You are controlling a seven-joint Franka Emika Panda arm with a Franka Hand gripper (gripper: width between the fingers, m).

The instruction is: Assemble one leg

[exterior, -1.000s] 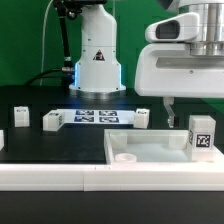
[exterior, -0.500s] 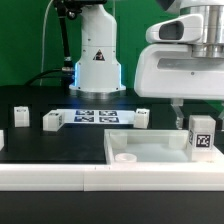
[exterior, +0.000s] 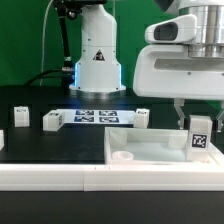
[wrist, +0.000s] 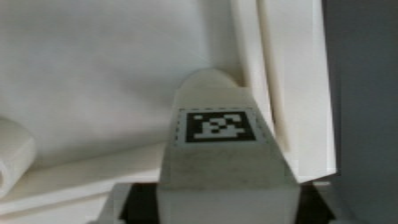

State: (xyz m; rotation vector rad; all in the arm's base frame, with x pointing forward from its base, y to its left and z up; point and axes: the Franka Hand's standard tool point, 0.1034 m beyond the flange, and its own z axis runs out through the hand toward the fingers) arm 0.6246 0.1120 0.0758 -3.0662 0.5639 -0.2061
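Note:
A leg (exterior: 201,136), a small white block with a black-and-white tag, stands upright on the large flat white panel (exterior: 150,146) at the exterior view's right. My gripper (exterior: 192,112) hangs straight over it, fingers down either side of its top. In the wrist view the leg (wrist: 221,140) fills the space between my fingers (wrist: 139,200), its tag facing the camera, with the dark inner faces of the jaws against its sides. The gripper (wrist: 221,205) is shut on this leg. The leg's foot still rests on the panel.
Three more loose legs (exterior: 51,121) (exterior: 19,116) (exterior: 143,118) lie on the black table, and the end of a white frame shows at the left edge. The marker board (exterior: 92,116) lies before the arm's base (exterior: 97,60). A round socket (exterior: 126,157) sits near the panel's front.
My gripper has stayed in place over the leg on the panel, and its fingers have now closed on the leg. The other legs have not moved.

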